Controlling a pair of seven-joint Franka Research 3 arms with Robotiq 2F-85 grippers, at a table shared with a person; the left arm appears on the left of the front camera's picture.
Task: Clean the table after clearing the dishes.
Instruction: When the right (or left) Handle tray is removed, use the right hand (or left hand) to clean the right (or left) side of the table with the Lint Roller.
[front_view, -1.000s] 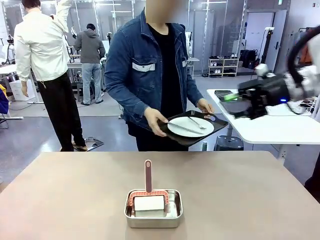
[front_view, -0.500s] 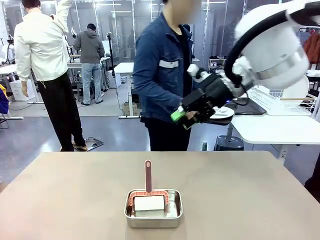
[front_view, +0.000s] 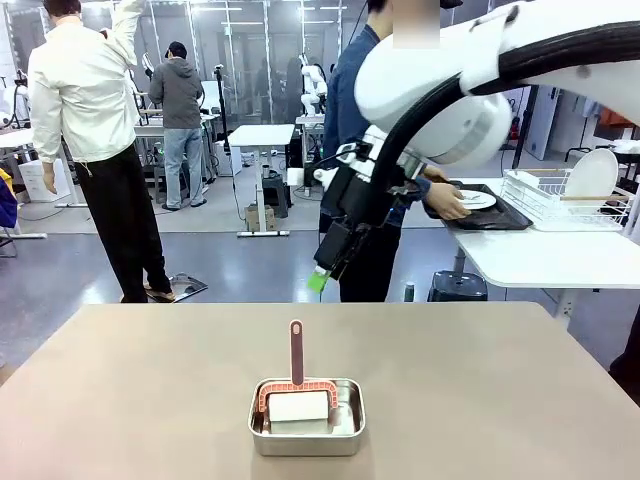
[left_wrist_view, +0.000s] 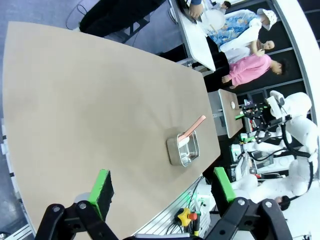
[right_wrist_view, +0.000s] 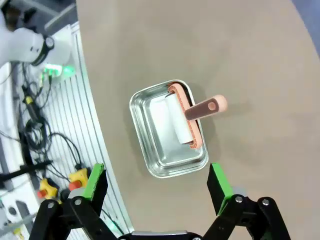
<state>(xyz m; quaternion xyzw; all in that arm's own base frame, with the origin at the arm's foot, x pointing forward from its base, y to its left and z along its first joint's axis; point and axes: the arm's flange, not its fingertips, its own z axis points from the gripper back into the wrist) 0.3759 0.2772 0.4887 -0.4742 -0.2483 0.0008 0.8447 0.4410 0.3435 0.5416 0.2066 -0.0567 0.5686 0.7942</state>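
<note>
The brownish table (front_view: 130, 390) carries a small steel tin (front_view: 307, 418) holding a white roller with a pinkish handle (front_view: 296, 350) that stands upright. My right gripper (front_view: 324, 272) hangs open, high above the table's far side. From there it looks straight down on the tin (right_wrist_view: 167, 131) and roller (right_wrist_view: 175, 120), with its green pads (right_wrist_view: 95, 181) spread wide. My left gripper (left_wrist_view: 162, 186) is open too, high above the table (left_wrist_view: 100, 100), with the tin (left_wrist_view: 183, 149) far below. A person's hand rests on a white plate on a dark tray (front_view: 478, 201) at the white side table.
The white side table (front_view: 550, 255) at the right holds a wire rack (front_view: 565, 195) with a plate standing in it. Other people stand far behind at the left. The robot's base with cables and a red button (right_wrist_view: 47, 187) lies off the table's near edge.
My right arm has swung left, from over the side table to above the brown table's far side. The person has turned and carried the tray and plate to the white table.
</note>
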